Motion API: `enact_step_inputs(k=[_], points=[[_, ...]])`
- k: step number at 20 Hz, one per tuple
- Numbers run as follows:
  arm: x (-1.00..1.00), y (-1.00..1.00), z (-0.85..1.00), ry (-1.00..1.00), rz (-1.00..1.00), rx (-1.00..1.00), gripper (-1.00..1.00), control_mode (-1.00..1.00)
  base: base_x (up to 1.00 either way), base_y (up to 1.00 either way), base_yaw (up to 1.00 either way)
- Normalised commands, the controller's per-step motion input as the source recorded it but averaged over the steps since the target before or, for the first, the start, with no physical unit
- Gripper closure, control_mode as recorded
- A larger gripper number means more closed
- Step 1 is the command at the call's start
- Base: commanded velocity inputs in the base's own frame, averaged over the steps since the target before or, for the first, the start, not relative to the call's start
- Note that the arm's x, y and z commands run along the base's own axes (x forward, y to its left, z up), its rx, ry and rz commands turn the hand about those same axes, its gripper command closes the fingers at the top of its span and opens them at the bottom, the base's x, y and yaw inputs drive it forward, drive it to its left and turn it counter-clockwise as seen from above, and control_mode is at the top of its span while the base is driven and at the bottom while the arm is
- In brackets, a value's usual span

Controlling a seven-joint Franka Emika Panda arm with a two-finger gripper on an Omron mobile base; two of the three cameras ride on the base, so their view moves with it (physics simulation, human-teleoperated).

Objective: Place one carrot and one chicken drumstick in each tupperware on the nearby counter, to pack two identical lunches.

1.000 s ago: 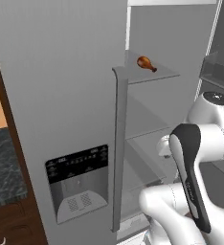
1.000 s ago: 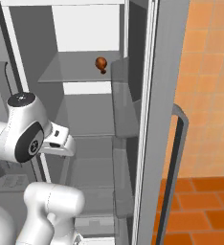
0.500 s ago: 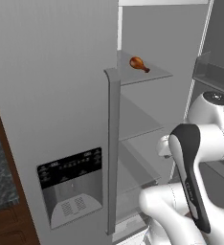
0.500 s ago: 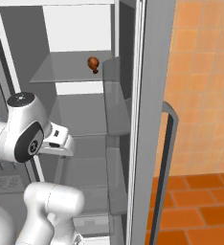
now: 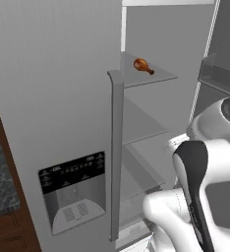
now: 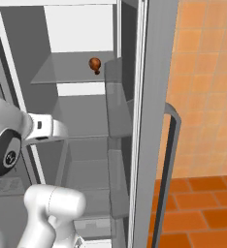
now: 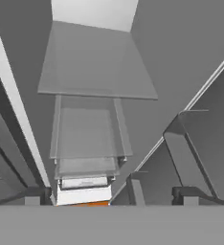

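My claw (image 7: 109, 194) hangs with jaws wide apart and empty inside the fridge, while the drumstick (image 5: 143, 65) lies on the upper shelf (image 5: 156, 77), above me.

drumstick (image 5: 143, 65): we see it brown
fridge door (image 5: 53, 98): plain grey
counter (image 5: 1, 179): black, grey marbling
wall tiles (image 6: 202, 72): orange

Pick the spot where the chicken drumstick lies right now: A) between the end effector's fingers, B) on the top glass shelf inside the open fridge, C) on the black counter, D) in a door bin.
B: the chicken drumstick lies on the top glass shelf of the open fridge, apart from the robot.
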Motion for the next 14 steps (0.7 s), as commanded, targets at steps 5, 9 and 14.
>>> enact_step_inputs(k=[5, 9, 14], points=[[0.59, 0.01, 1.00, -0.34, 0.01, -0.03, -1.00, -1.00, 0.00, 0.00, 0.00], [0.96, 0.00, 1.00, -0.02, 0.00, 0.00, -1.00, -1.00, 0.00, 0.00, 0.00], [1.00, 0.00, 0.95, 0.05, 0.00, 0.10, -1.00, -1.00, 0.00, 0.00, 0.00]])
